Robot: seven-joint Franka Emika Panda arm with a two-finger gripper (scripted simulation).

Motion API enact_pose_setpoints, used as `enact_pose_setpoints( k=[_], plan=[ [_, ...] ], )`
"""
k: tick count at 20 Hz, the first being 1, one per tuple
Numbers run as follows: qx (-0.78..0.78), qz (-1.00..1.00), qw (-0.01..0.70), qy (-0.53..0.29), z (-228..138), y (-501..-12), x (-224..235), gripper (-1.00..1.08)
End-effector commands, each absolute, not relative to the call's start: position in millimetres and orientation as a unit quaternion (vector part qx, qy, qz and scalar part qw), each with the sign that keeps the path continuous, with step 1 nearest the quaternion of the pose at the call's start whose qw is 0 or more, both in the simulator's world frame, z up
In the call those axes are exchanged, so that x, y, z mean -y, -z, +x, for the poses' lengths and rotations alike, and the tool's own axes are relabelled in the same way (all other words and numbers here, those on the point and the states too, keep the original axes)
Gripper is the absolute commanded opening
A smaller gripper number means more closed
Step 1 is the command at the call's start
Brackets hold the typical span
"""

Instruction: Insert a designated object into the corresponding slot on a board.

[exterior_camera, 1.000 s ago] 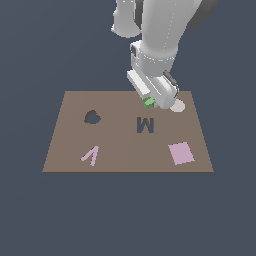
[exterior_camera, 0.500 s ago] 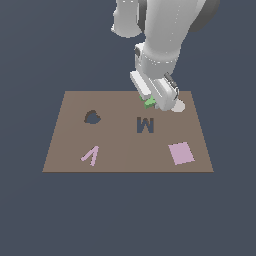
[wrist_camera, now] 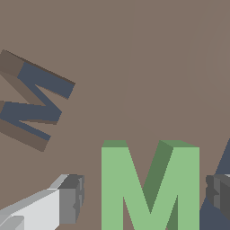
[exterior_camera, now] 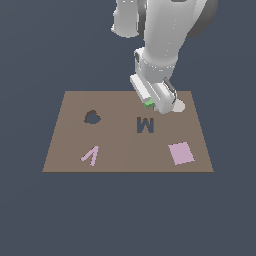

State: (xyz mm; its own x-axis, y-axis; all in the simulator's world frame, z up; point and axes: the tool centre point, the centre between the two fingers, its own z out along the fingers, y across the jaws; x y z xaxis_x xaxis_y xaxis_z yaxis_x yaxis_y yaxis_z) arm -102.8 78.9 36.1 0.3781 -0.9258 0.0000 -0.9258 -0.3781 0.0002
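Little has been changed since the earlier frames: the gripper [exterior_camera: 150, 104] is still held low over the far edge of the board [exterior_camera: 65, 145], shifted only slightly.

Going left to right in the exterior view, a dark roundish hole [exterior_camera: 92, 118] is seen at about 9 o'clock from the board's centre, and a pink V-shaped piece [exterior_camera: 90, 155] at about 8 o'clock. The M-shaped slot [exterior_camera: 145, 125] is cut just past the centre, at roughly 3 o'clock. The green M-shaped piece [exterior_camera: 148, 104] is seen between the fingers, at about 12 o'clock from the slot and near it. A pale disc [exterior_camera: 178, 106] is partly hidden behind the gripper, and a pink square [exterior_camera: 181, 152] lies at about 4 o'clock.

In the wrist view, the green piece [wrist_camera: 150, 186] is flanked by both fingers [wrist_camera: 71, 199], with narrow gaps visible on either side. Whether it is actually clamped cannot be told. The slot [wrist_camera: 33, 99] is seen apart from the piece and turned relative to it.
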Motion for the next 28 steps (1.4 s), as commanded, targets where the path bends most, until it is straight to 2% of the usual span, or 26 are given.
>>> enact_pose_setpoints(
  k=[1,3,4,28],
  plan=[
    [0.558,0.830,0.000,0.000,-102.9,-31.0,-78.8,1.00],
    [0.558,0.830,0.000,0.000,-103.0,-29.9,-78.9,1.00],
    [0.558,0.830,0.000,0.000,-103.0,-29.9,-78.9,-1.00],
    [0.540,0.842,0.000,0.000,-99.7,-34.0,-76.0,-1.00]
  ],
)
